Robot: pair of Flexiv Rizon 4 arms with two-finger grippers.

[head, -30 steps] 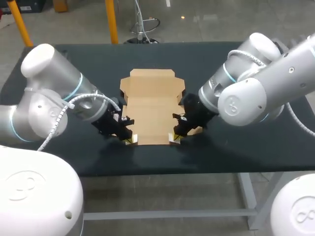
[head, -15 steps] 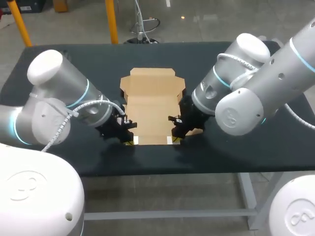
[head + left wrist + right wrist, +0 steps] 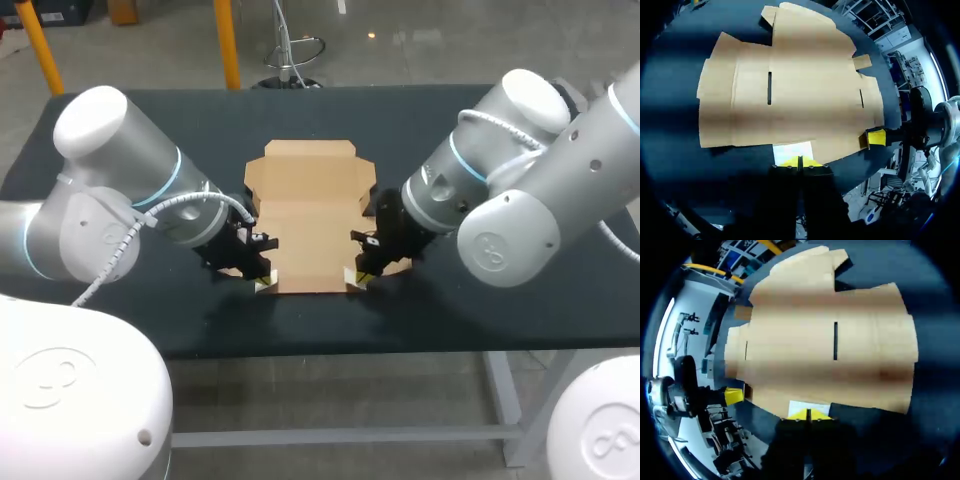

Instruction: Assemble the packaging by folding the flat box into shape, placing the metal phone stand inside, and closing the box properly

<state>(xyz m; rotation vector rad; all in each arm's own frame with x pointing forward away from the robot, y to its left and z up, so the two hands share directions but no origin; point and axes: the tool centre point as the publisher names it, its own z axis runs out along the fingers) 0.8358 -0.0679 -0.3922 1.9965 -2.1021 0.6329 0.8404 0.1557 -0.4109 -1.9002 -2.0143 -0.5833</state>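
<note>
— What is seen, from biggest to smallest?

— A dark table (image 3: 560,300) is seen first. The left arm (image 3: 110,190) is seen at its 9 o'clock side. The right arm (image 3: 520,190) is seen at its 3 o'clock side.

— Where is the flat cardboard box (image 3: 308,215) found?

— It is laid open and flat in the middle of the table, between the two arms. No side has been folded up yet.

— How are the grippers held?

— The left gripper (image 3: 262,283) is set at the box's 7 o'clock corner. The right gripper (image 3: 353,279) is set at its 5 o'clock corner. On each one the yellow tips are closed, tip against tip.

— And the smallest thing?

— A small white patch (image 3: 792,150) is seen at the box's near edge, just ahead of the left gripper's closed tips.
</note>
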